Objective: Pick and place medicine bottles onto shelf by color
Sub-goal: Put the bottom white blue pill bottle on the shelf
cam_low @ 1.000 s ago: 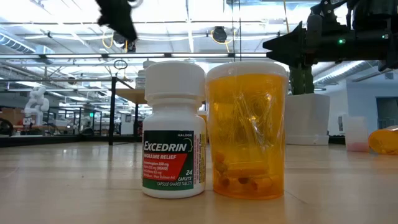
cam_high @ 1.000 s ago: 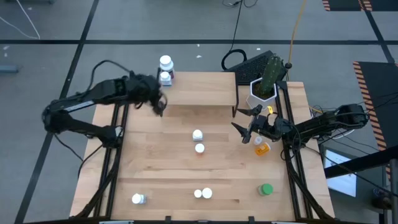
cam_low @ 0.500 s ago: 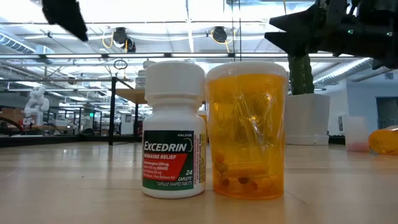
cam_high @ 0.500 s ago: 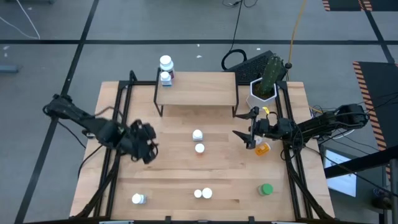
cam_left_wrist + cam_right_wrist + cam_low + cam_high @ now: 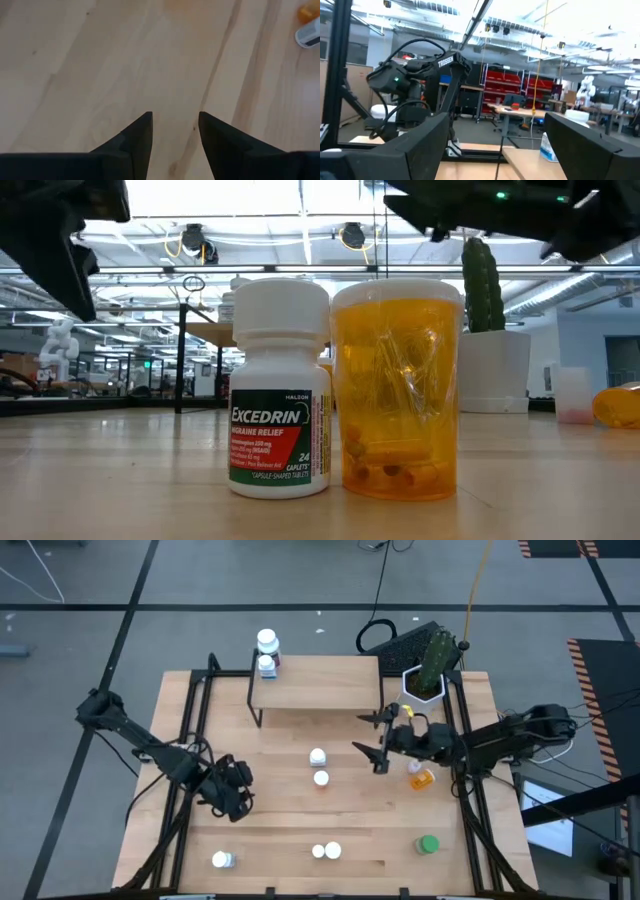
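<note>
The shelf (image 5: pixel 315 685) stands at the table's far side with two white-capped bottles (image 5: pixel 266 652) at its far left corner. On the table stand a white bottle (image 5: pixel 317 757) and an orange one (image 5: pixel 321 778) at the middle. An orange bottle (image 5: pixel 422 778) lies on the right, a green one (image 5: pixel 428 844) stands near right, and a pair (image 5: pixel 325 851) and a white bottle (image 5: pixel 222 860) are by the near edge. My left gripper (image 5: pixel 235 795) hangs open over bare wood (image 5: pixel 175 130) on the left. My right gripper (image 5: pixel 372 738) is open, right of the middle bottles.
A white hexagonal pot with a cactus (image 5: pixel 422 685) stands at the shelf's right end, close behind my right arm. In the low view the near pair, an Excedrin bottle (image 5: pixel 278 390) and an orange bottle (image 5: pixel 398 390), fills the foreground. Bare wood lies between the middle and near bottles.
My left gripper has swung from the shelf's left end toward the near edge and come down over the table's left part. My right gripper has moved toward the table's left, nearer the middle bottles. No bottle has moved.
</note>
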`<state>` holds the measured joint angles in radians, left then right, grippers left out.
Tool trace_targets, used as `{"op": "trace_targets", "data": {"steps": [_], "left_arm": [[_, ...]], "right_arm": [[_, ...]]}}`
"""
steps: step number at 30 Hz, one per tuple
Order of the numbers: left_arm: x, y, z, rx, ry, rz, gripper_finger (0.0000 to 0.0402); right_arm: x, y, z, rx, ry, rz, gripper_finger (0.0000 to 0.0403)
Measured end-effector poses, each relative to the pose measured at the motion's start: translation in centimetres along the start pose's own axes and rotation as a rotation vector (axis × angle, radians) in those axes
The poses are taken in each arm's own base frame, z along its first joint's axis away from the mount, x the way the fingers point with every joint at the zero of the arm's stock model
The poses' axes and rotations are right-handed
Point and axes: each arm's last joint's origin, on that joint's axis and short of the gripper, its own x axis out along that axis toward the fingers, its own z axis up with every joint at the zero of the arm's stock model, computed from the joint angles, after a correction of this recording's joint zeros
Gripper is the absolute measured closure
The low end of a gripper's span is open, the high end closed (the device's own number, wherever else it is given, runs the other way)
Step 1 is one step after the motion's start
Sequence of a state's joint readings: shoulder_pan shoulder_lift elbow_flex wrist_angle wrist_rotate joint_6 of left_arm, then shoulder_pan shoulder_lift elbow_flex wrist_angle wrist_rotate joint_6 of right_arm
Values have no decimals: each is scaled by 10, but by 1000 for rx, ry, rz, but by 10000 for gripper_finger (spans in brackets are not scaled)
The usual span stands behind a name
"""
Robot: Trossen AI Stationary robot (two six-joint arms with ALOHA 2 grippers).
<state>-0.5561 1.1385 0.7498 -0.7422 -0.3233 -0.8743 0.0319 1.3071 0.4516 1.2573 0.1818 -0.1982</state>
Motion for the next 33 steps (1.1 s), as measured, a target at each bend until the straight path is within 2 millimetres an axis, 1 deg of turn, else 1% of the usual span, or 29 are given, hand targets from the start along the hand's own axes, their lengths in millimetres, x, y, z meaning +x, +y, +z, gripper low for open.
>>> {"op": "trace_targets", "data": {"steps": [3, 5, 8, 11, 14, 16, 17, 19, 22, 25, 27, 30, 33], "left_arm": [[8, 1, -4, 20, -21, -18, 238], [14, 1, -7, 40, -44, -30, 238], [25, 2, -10, 67, -123, -58, 238], [33, 3, -10, 62, -201, -90, 238], [33, 1, -4, 31, -235, -147, 238], [27, -7, 2, 22, -253, -200, 241], [20, -14, 7, 21, -276, -240, 246], [1, -30, 16, 40, -328, -316, 259], [-26, -57, 24, 118, -404, -347, 282], [-47, -80, 19, 215, -396, -310, 295], [-55, -92, 14, 205, -348, -286, 299], [-56, -104, 0, 152, -236, -218, 299], [-53, -119, -13, 102, -119, -204, 299]], "right_arm": [[11, 4, -5, 39, 41, 10, 78], [13, 8, -9, 76, 58, 23, 78], [13, 16, -12, 135, 70, 51, 78], [10, 30, -12, 172, 63, 103, 78], [6, 46, -12, 176, 68, 162, 78], [4, 55, -12, 185, 73, 196, 78], [2, 59, -12, 193, 78, 212, 78], [0, 67, -13, 207, 88, 243, 78], [-5, 79, -13, 221, 110, 289, 78], [-11, 88, -13, 219, 137, 333, 78], [-14, 95, -13, 208, 153, 361, 78], [-18, 101, -12, 202, 160, 389, 78], [-19, 103, -12, 189, 160, 400, 78]]}}
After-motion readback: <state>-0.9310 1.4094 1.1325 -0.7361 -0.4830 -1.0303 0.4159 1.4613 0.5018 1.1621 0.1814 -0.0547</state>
